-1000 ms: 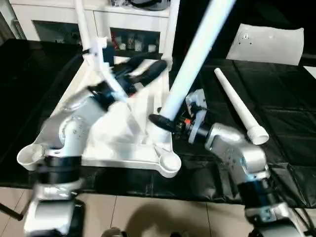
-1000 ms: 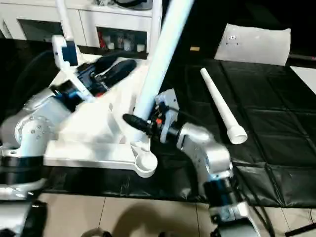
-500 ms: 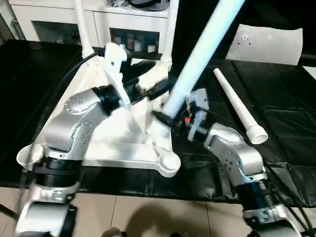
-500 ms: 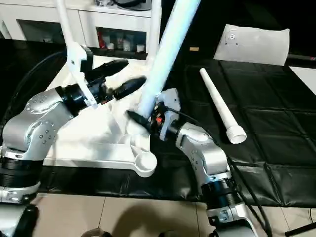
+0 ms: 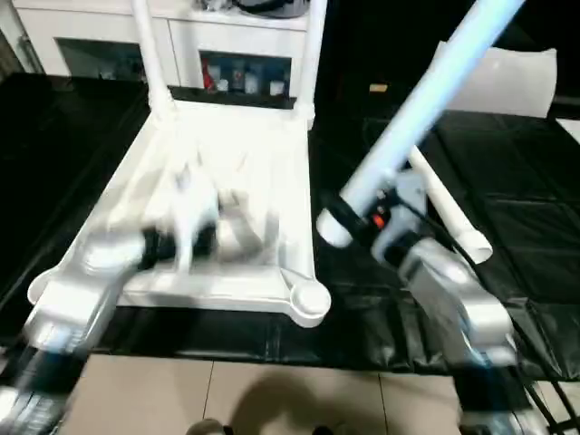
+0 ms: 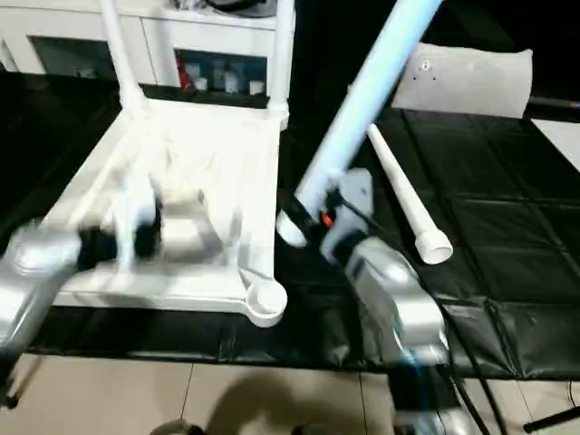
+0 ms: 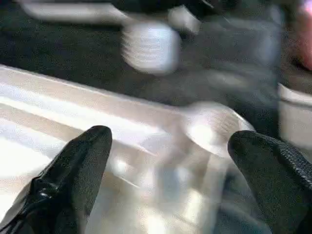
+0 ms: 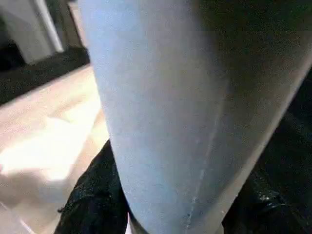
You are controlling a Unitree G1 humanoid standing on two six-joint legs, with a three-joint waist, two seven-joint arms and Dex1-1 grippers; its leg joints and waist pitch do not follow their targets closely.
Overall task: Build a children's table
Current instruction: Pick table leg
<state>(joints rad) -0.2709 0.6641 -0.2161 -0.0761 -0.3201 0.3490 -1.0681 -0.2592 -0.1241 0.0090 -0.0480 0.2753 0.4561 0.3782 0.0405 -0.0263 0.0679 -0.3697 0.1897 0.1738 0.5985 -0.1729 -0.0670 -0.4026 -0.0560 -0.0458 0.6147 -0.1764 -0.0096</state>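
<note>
Tabletop (image 5: pixel 272 154): underside up on the mat (image 5: pixel 526 263), two legs (image 5: pixel 145 54) upright at its far corners.
Loose leg (image 5: pixel 453 217): right of it.
Cabinet (image 5: pixel 227 36): behind.

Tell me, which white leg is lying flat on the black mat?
The loose leg beside the tabletop, just behind the right end effector. Two others stand upright in far sockets; one is held slanted.

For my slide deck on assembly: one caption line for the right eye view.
Right gripper holds a white leg tilted beside the upturned tabletop; another leg lies on the black mat.
</note>
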